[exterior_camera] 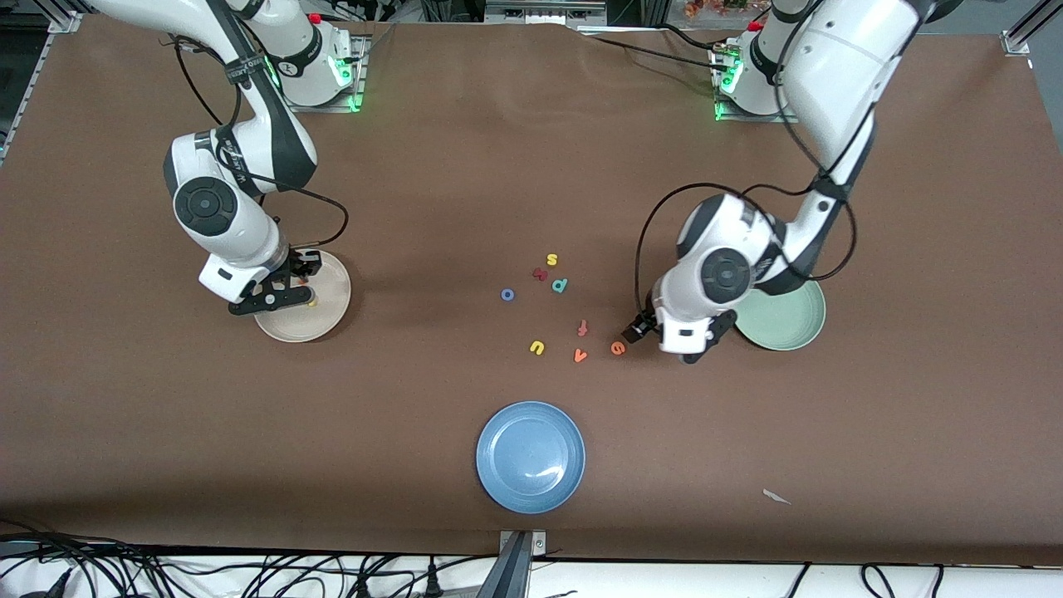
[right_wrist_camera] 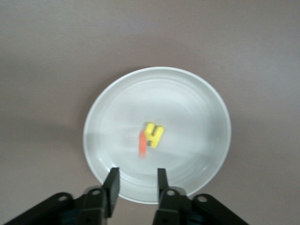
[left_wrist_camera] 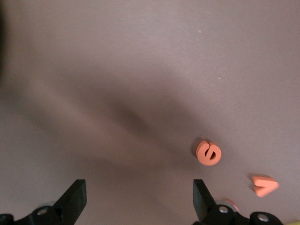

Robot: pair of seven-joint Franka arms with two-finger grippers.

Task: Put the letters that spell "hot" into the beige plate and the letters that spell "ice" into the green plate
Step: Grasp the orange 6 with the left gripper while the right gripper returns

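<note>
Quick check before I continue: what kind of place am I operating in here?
Most likely a robotics lab bench, not a home: a brown-covered table, bundled cables along its near edge, and staged props, foam letters such as the orange e, plus a blue plate.

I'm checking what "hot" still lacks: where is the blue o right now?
The blue o lies on the bare table in the front view, mid-table between the plates, beside the dark red letter and farther from the camera than the yellow u.

My brown table (exterior_camera: 465, 166) is carrying beige plate (exterior_camera: 330, 316), green plate (exterior_camera: 789, 320), blue plate (exterior_camera: 531, 457), loose letters: o (exterior_camera: 507, 294), e (exterior_camera: 618, 348), s (exterior_camera: 551, 260), u (exterior_camera: 537, 347).
</note>
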